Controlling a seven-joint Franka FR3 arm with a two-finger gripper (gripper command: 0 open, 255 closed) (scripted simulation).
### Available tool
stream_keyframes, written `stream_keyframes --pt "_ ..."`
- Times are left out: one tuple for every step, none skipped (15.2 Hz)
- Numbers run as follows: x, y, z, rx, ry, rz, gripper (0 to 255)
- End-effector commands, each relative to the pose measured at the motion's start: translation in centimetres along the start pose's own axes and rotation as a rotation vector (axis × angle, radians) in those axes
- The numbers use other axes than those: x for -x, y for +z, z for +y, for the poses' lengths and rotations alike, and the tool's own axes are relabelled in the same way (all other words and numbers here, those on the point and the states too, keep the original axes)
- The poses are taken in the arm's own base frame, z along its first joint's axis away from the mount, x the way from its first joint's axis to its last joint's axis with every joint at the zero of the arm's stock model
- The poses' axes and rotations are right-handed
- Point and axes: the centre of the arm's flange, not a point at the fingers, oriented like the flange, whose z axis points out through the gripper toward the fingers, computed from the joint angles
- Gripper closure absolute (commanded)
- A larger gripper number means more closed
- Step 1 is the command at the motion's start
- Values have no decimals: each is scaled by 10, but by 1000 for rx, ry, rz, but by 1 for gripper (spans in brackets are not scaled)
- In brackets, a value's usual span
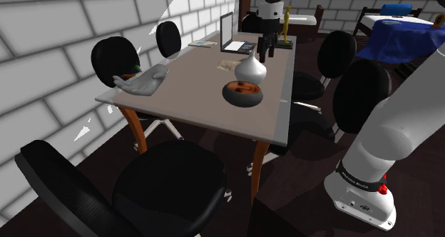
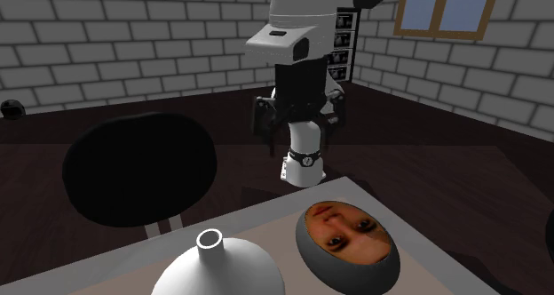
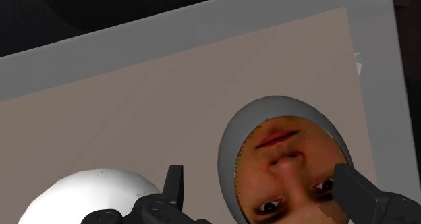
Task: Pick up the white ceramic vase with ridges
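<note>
Shoulder view: white-grey vase [image 1: 250,70], bulb body w/ narrow neck, stands upright on the table [image 1: 185,93], near the edge on that view's right, approx mid-length. Ridges can't be made out; the surface looks smooth. Dark bowl [image 1: 241,93] w/ a face printed inside sits just beside the vase, on the camera side. End effector [image 1: 267,48] hangs from the white arm [image 1: 277,3] above the table, beyond the vase & a bit toward the view's right, w/ a clear gap btw them & no contact. Open laptop [image 1: 234,37] at the far end, grey hand-shaped figure [image 1: 142,81] near the table edge on the view's left, black chairs [image 1: 171,182] around. Second exterior view: looks across the table [image 2: 266,227] toward the arm [image 2: 293,35]. Vase [image 2: 217,265] is in the foreground w/ its round mouth open upward; bowl [image 2: 348,244] is near it on this view's right, a strip of table btw them. A black chair [image 2: 138,169] stands behind the vase, w/ a grey brick wall [image 2: 133,27] & a window [image 2: 444,9] further back. Wrist view: end effector [image 3: 263,189] is released, fingers [image 3: 174,187] spread wide, nothing clasped. Bowl [image 3: 283,155] lies under the gap btw them; vase [image 3: 88,196] shows as a white dome outside one finger, not btw the two, untouched.
</note>
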Motion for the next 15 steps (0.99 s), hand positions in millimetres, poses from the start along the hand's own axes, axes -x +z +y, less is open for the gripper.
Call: stream_keyframes --pt "-18 -4 20 4 0 6 0" --pt "-27 -5 29 5 1 10 0" --pt "-36 -5 38 6 1 13 0" --pt "-45 -6 47 8 2 16 0" --pt "-54 -6 56 9 2 20 0" --pt "-63 -7 65 10 2 23 0" --pt "-72 -7 74 11 3 26 0" --pt "-80 -8 83 13 3 30 0" --pt "-89 -9 92 14 3 33 0" --pt "-98 -9 101 15 4 36 0" --pt "-107 -10 110 17 4 39 0" --pt "-116 -11 119 18 5 43 0" --pt "-125 -12 128 19 5 46 0" --pt "-134 -12 137 20 5 49 0" --pt "-137 -13 141 21 6 50 0"
